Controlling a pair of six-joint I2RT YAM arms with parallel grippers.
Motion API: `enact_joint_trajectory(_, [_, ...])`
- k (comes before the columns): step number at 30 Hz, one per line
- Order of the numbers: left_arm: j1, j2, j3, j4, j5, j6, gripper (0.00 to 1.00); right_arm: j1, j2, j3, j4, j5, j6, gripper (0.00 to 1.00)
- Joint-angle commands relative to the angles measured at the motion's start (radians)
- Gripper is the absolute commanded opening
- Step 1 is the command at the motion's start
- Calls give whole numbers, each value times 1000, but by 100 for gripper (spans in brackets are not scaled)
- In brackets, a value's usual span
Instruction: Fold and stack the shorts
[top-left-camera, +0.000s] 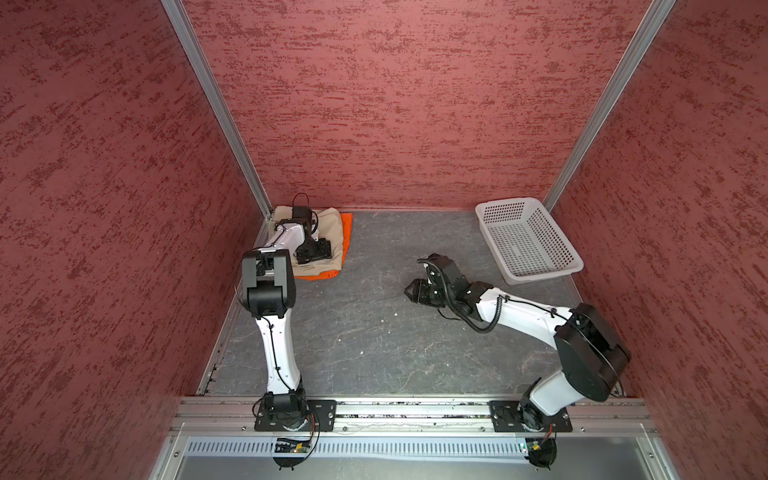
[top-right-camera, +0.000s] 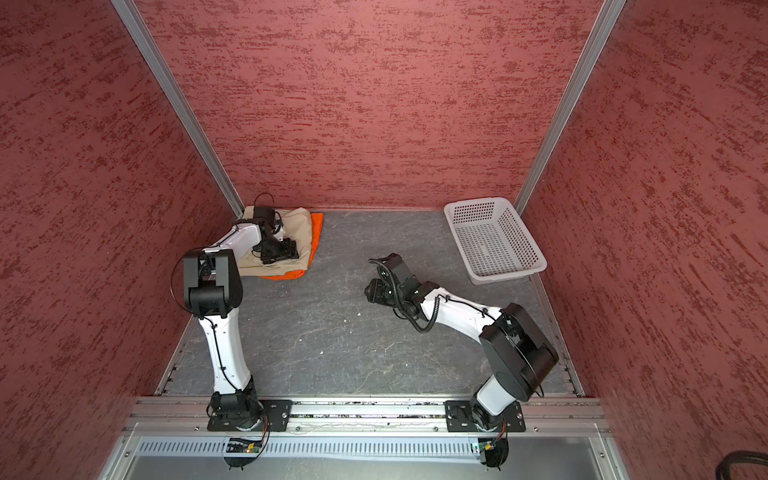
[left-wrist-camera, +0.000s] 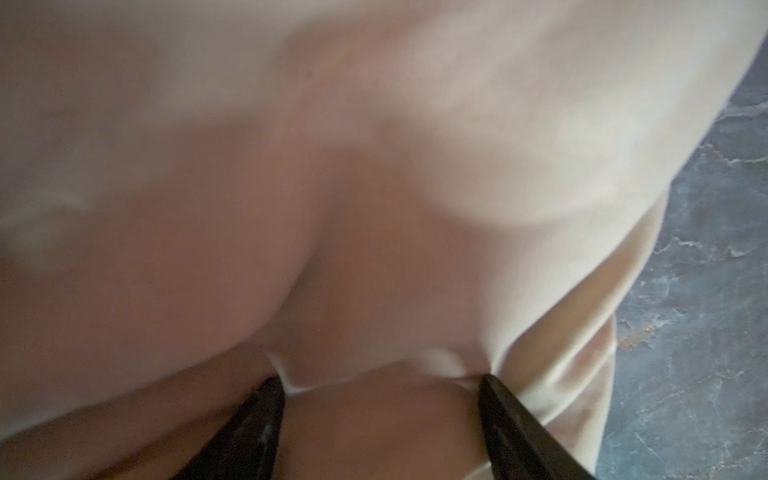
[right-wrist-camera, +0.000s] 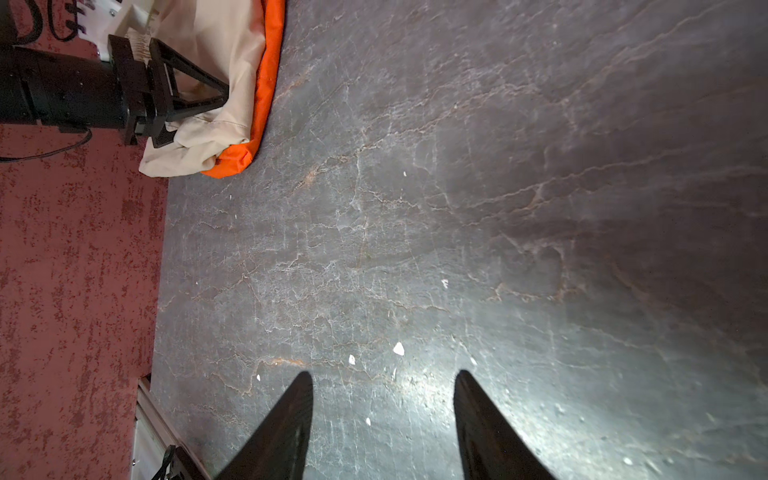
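Note:
The beige shorts (top-left-camera: 332, 226) (top-right-camera: 301, 226) lie folded on top of the orange shorts (top-left-camera: 320, 275) (top-right-camera: 318, 224) in the far left corner of the table. Only an orange edge shows along the pile's right and near sides. My left gripper (top-left-camera: 316, 253) (top-right-camera: 278, 251) (left-wrist-camera: 382, 384) is down on the beige shorts (left-wrist-camera: 374, 166), jaws wide open, with its tips pressing into the cloth. My right gripper (top-left-camera: 411, 289) (top-right-camera: 368, 291) (right-wrist-camera: 382, 376) hovers open over bare table near the middle, with nothing between its fingers. The right wrist view shows the pile from the side: beige shorts (right-wrist-camera: 216, 62), orange shorts (right-wrist-camera: 268, 83), left gripper (right-wrist-camera: 193, 116).
A white perforated basket (top-left-camera: 544, 274) (top-right-camera: 509, 272) stands empty at the far right corner. Dark grey tabletop (top-left-camera: 374, 332) (right-wrist-camera: 457, 208) spreads between the arms, dotted with small white specks. Red textured walls enclose the left, back and right sides.

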Motion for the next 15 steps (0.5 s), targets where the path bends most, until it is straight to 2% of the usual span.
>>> enact_joint_trajectory(1, [-5,-61,0,0,-9,-11,79,-14,-48,-3,4,46,-7,56])
enact_joint_trajectory(6, [-18,-243,55,-4,22,-27,90,-67,-121,9,-46,109,-73,58])
enact_joint_trajectory(7, [-21,-286,50,5,29,-33,99,-84,-159,10,-58,126,-92,59])
enact_joint_trajectory(9, [-29,-402,5,54,49,-47,100,-128,-214,14,-90,173,-145,64])
enact_joint_trajectory(10, [-35,-463,-34,88,52,-51,100,-148,-240,15,-103,199,-172,76])
enact_joint_trajectory(11, [-40,-536,-95,141,45,-58,100,-173,-270,12,-115,233,-210,95])
enact_joint_trajectory(12, [-46,-614,-174,210,38,-67,99,-198,-298,9,-127,267,-249,99])
enact_joint_trajectory(15, [-60,-849,-467,459,-15,-66,100,-280,-385,-19,-130,349,-363,99])
